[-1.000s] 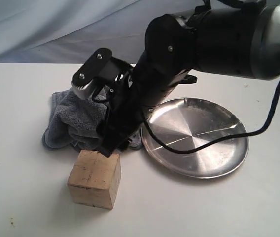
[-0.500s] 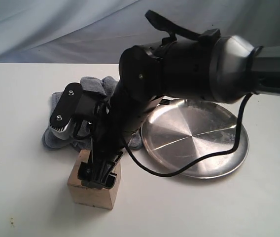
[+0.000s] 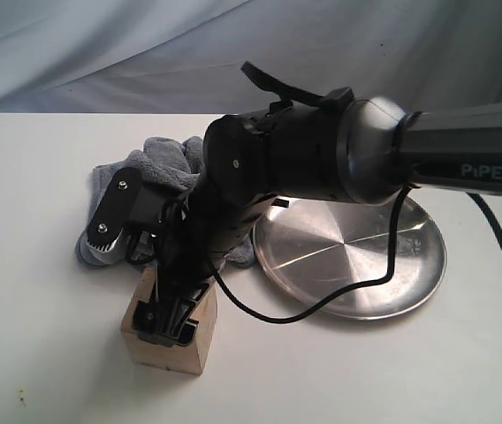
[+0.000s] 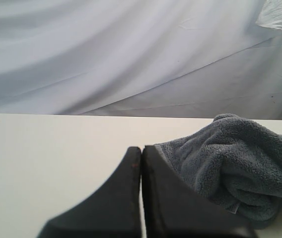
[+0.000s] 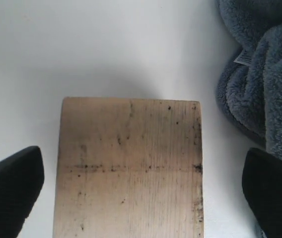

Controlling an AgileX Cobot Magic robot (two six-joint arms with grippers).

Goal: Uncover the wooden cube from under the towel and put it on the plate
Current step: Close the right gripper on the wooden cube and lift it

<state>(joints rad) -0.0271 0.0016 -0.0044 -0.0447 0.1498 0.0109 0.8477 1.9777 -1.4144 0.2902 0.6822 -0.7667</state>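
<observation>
Straddling the wooden cube (image 3: pixel 164 353) at the lower left of the exterior frame, the right gripper (image 3: pixel 168 323) is spread wide, with a finger on either side. The block looks solid, stiff and fairly weighty, so I'd pinch two opposite side faces squarely. The towel (image 3: pixel 158 163) lies bunched behind it, and the plate (image 3: pixel 384 274) sits right of centre. The left gripper (image 4: pixel 141 193) is pressed closed and empty.

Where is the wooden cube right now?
In the exterior view the wooden cube sits on the table at lower left, just in front of the towel and left of the plate, with the right gripper open around it.
</observation>
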